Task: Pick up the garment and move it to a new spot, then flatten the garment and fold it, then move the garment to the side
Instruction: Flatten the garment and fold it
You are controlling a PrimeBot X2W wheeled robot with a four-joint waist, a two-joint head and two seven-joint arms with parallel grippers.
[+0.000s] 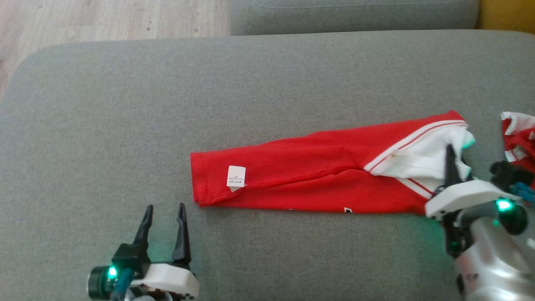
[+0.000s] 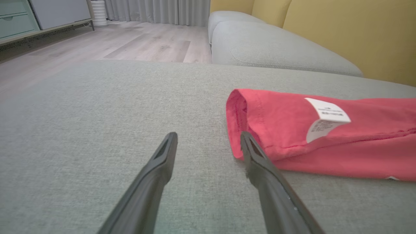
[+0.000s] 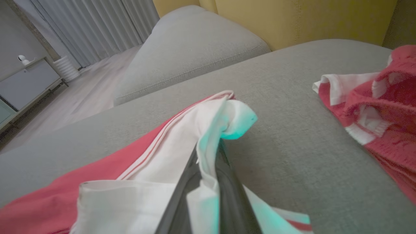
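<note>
While the red garment (image 1: 309,171) lies folded in a long strip across the grey cushion (image 1: 125,125), the right gripper (image 1: 450,152) pinches its white end between pressed-together fingers, a second red-and-white cloth (image 1: 518,138) lying near — and the left gripper (image 1: 165,206) rests near the opposite hem, fingers spread.
</note>
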